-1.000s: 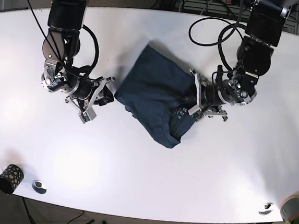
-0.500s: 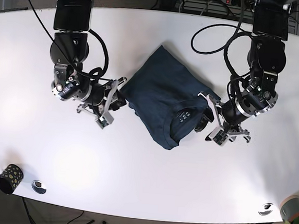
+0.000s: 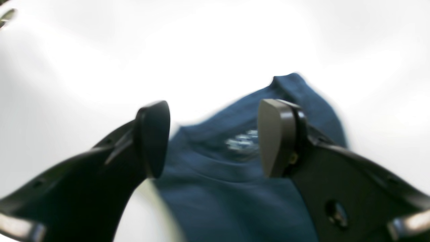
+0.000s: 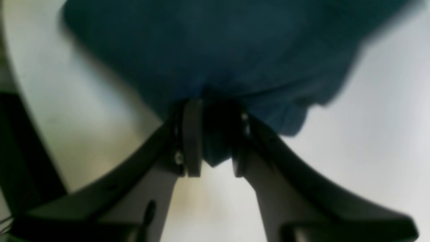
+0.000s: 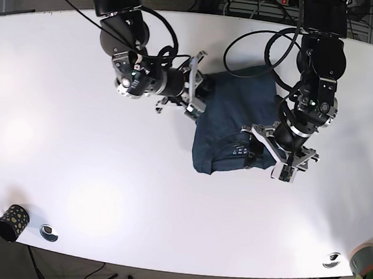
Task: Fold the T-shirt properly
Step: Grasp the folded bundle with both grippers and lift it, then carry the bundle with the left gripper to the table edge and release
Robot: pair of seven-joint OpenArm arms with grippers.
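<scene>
1. Spreading wide and white, the table [image 5: 71,188] is offering broad bare room along its near half and its base-view left side; its curved near edge is carrying a small patterned cup [image 5: 12,221] at the base-view left corner, a little metal disc [image 5: 49,232] beside it, and another disc [image 5: 332,259] near the base-view right corner.
2. Lying on the far-middle part of the table, the T-shirt [image 5: 230,127] is sitting as a dark blue folded bundle between the two arms, well away from every table edge; a pale printed label is showing on its near side.
3. Reaching in from the base-view left, the right arm is bending low over the table, its right gripper [image 5: 195,96] meeting the shirt's far-left edge; the right wrist view is showing what the base view is not, namely both jaws pressing together on a pinch of blue cloth [image 4: 215,67].
4. Hanging from the base-view right, the left arm is angling its left gripper [image 3: 215,137] down just beside the shirt's near-right edge; the left wrist view is showing the jaws standing wide apart with nothing between them, the label and collar area lying beyond the gap, though blurred.
</scene>
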